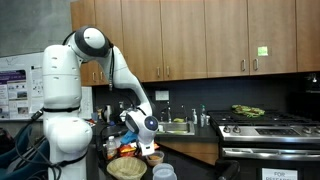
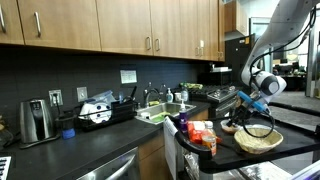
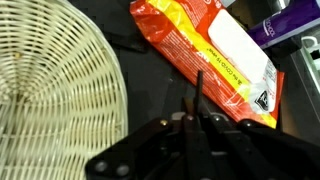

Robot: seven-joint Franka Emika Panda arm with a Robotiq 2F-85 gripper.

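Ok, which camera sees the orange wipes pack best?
The wrist view: the orange wipes pack lies large and close, white label showing, beside the wicker basket. In both exterior views the orange wipes pack is only a small patch by the wicker basket.

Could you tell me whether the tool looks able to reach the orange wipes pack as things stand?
Probably yes: in the wrist view the orange wipes pack lies just ahead of the tool, bare counter between, the wicker basket off to one side.
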